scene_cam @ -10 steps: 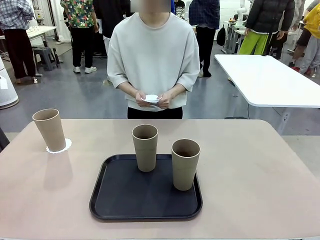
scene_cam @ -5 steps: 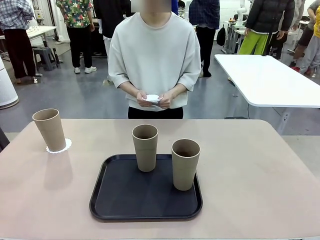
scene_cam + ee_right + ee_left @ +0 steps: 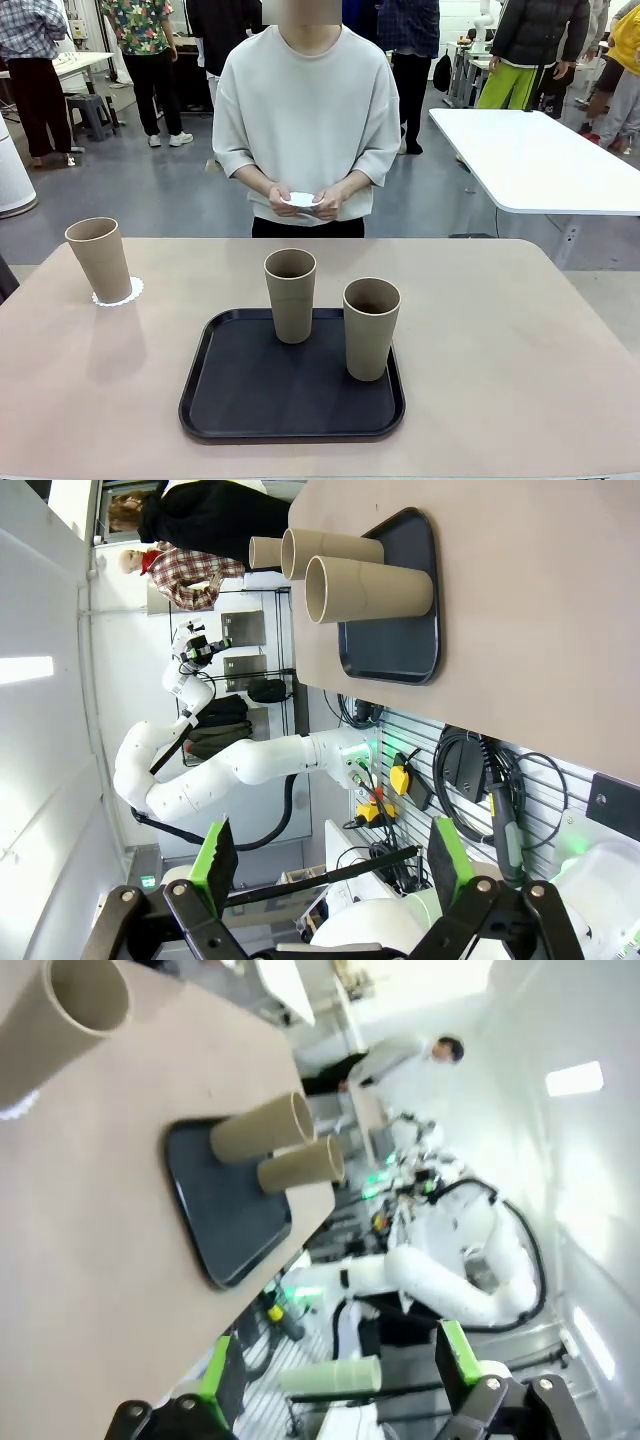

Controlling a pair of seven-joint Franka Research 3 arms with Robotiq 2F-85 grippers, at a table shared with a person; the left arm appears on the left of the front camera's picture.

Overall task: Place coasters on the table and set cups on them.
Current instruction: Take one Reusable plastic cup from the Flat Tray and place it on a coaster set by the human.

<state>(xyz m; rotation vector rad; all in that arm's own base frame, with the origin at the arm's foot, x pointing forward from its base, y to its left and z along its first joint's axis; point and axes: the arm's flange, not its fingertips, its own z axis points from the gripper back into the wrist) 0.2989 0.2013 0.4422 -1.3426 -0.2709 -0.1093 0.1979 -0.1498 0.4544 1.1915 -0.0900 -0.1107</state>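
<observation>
One tan cup [image 3: 99,258] stands on a white scalloped coaster [image 3: 124,294] at the table's [image 3: 500,350] far left. Two more cups [image 3: 290,295] [image 3: 371,328] stand upright on the black tray [image 3: 240,400] in the middle. Across the table, a person holds white coasters [image 3: 301,200] in both hands at waist height. My left gripper [image 3: 338,1370] is open and empty, off the table's edge, looking across at the cups [image 3: 262,1125] and tray [image 3: 225,1220]. My right gripper [image 3: 330,860] is also open and empty, well back from the tray [image 3: 400,650] and its cups [image 3: 365,588].
A white table [image 3: 540,160] stands behind at the right. Other people stand farther back in the room. The tan tabletop is bare to the right of the tray and along its front. Cables and a rack [image 3: 470,770] hang under the table's near edge.
The person has shifted slightly but still holds the coasters at waist height. The cups, tray and right gripper have not moved, but the left gripper has shifted a little and turned a good way.
</observation>
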